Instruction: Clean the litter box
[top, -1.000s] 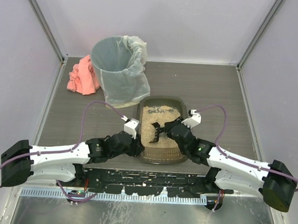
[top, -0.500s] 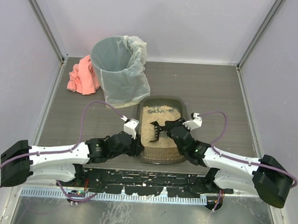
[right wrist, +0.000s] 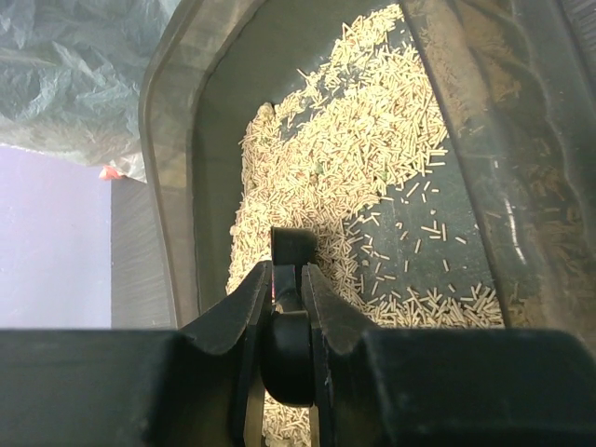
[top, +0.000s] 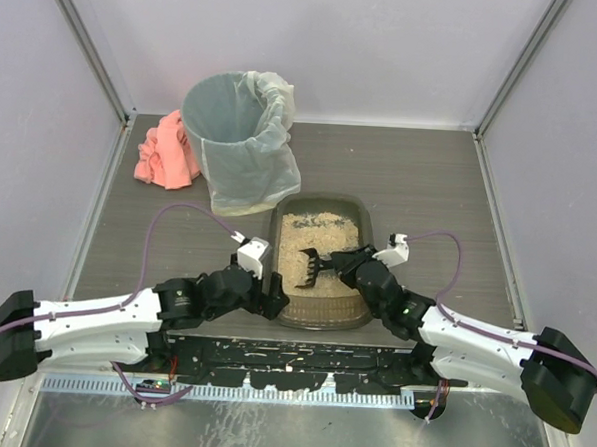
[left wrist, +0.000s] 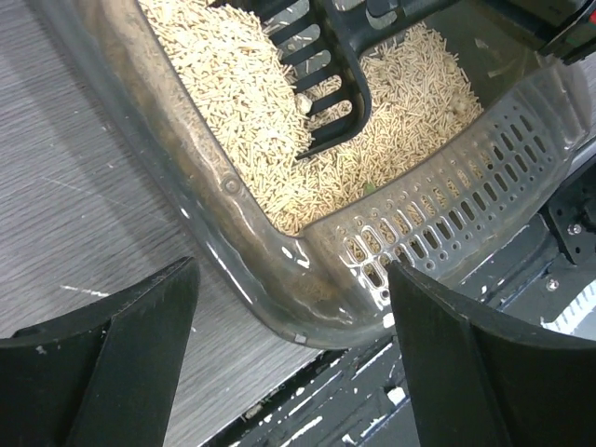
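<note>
Litter box at front-centre of table. Left fingers spread astride its near corner, gripping nothing; right fingers clamped on scoop. Risk: unbraced box skidding under scoop push, spilling litter.

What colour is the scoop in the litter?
The scoop is black, with open slots; it shows best in the left wrist view.

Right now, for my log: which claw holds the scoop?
The right claw, shut on the scoop; the left claw is open, empty, by the litter box corner.
</note>
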You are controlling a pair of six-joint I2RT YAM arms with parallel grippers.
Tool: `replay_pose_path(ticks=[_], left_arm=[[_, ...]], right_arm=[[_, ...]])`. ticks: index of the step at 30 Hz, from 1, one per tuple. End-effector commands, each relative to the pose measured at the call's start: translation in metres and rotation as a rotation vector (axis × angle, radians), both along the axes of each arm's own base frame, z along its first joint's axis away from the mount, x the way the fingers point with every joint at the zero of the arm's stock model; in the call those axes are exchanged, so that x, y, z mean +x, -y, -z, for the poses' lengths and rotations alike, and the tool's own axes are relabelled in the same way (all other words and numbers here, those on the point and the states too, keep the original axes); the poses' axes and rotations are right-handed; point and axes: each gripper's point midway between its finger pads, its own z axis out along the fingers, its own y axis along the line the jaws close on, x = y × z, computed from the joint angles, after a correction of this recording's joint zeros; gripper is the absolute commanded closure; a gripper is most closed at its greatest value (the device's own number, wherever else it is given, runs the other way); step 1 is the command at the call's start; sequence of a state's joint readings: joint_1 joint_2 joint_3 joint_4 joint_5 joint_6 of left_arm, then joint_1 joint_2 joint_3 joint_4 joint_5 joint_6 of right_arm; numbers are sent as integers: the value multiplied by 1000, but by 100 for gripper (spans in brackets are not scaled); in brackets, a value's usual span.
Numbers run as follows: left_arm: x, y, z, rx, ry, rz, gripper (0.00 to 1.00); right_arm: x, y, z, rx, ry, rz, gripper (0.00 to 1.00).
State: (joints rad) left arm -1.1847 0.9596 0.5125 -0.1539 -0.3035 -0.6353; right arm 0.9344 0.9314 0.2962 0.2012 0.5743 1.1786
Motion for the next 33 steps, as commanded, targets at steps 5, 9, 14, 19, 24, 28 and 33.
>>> replay_pose_path(ticks=[5,9,14,19,24,28,33], left_arm=[[9,-27,-28,-10,84,-80,13],[10,-36,-29,-3,93,-100,10],[9,-41,-25,4,89,-112,9],[9,-44,-22,11,85,-118,10],[9,-49,-22,22,88,-127,10],[10,-53,-25,21,98,-137,10],[11,-57,-33,21,113,-144,10]], right_arm=[[-4,-1,0,117,-14,-32,99],[0,6,-8,157,12,2,99],[3,16,-17,233,42,39,99],[4,23,-26,290,65,65,99],[4,30,-32,335,83,94,99],[4,37,-39,343,95,120,99],[2,45,-49,360,119,137,99]])
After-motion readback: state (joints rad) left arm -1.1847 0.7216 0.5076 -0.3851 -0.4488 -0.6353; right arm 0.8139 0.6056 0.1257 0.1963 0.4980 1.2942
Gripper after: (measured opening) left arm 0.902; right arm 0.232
